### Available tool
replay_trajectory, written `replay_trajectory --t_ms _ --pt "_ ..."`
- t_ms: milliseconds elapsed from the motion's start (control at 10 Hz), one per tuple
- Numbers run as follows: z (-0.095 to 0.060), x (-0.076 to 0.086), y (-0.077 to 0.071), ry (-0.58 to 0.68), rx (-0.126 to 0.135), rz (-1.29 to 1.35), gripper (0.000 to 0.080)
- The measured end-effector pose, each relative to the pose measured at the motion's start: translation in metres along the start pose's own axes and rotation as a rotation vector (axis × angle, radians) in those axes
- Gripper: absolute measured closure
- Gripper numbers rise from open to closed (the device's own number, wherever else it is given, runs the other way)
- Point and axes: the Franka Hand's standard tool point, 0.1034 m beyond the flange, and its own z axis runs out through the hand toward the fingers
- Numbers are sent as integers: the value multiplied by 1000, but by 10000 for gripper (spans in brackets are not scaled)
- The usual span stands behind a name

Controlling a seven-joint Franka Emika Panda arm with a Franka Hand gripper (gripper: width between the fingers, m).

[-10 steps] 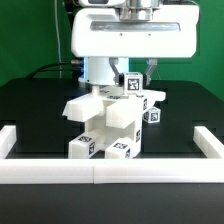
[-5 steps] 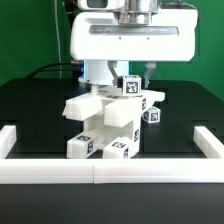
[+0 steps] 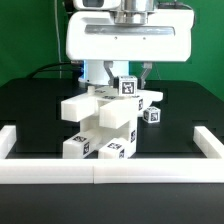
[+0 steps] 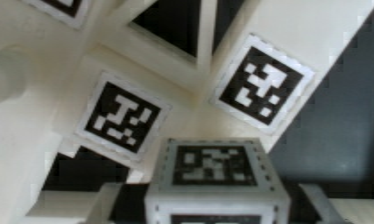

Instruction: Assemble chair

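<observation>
The partly built chair (image 3: 105, 125), a cluster of white slabs and square posts with black-and-white tags, stands tilted in the middle of the black table. My gripper (image 3: 128, 76) comes down from above and is shut on a small tagged white cube at the top of that cluster. In the wrist view the small tagged cube (image 4: 214, 168) fills the gap between both fingers (image 4: 116, 200), and tagged white slabs (image 4: 193, 95) lie beyond it. A small tagged white part (image 3: 152, 116) sits just to the exterior view's right of the cluster.
Plain white border rails run along the front (image 3: 100, 172) and up both sides (image 3: 8, 140) (image 3: 210, 140) of the black table. The arm's white body (image 3: 125, 40) hangs over the back of the scene.
The gripper with the small cube and the whole cluster has shifted slightly toward the exterior view's left and a little lower. The grip has not changed.
</observation>
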Motion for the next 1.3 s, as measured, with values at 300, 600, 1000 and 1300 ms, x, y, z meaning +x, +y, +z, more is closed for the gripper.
replay_trajectory --t_ms 300,600,1000,1300 --pt "0 0 0 0 0 0 512" --pt "0 0 0 0 0 35 512" --pt "0 0 -1 1 3 319 512" --pt "0 0 -1 1 5 490 512"
